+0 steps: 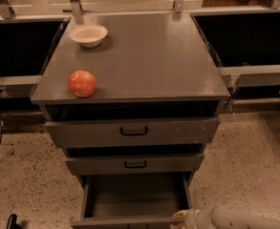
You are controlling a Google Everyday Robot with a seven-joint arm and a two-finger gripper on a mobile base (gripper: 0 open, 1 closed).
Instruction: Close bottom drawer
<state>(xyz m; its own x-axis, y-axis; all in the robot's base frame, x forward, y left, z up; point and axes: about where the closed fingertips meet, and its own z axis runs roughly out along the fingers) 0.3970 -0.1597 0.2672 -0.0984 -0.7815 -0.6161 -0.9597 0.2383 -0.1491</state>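
Gripper (pixel 183 219) sits low at bottom-right of frame, just beside the front-right corner of the bottom drawer (pixel 134 198); open or closed, I can't tell. Drawer is pulled well out of the cabinet (pixel 144 56), box bare, handle out of shot. I'd judge it rigid, light w/ nothing inside and riding on runners. No grasp needed, just a square push on the front panel near centre so it won't rack. Red fruit (pixel 82 83) & bowl (pixel 88 35) up top could jiggle if slammed.
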